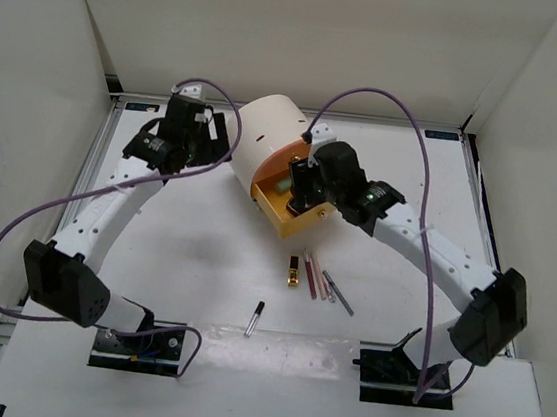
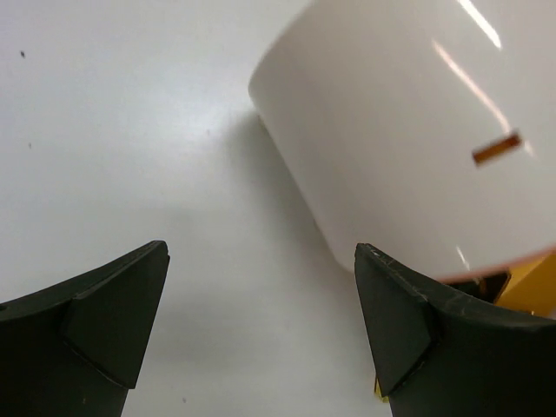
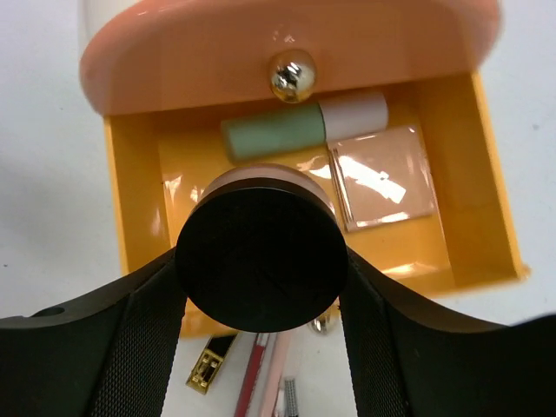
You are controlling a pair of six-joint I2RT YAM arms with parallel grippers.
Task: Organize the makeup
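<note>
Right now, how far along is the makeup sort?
Done: mint-green tube and clear peach square pad lie in the open yellow drawer. In hand: right pincer grips a round black compact above that drawer. Remaining: gold-and-black lipstick, thin pink and grey pencils, and a small black stick on the white table.

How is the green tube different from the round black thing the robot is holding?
The green tube is long and mint-green; the black compact is round and black. The tube lies inside the yellow drawer; the compact is gripped by the right end effector, over that drawer. Both are makeup.
</note>
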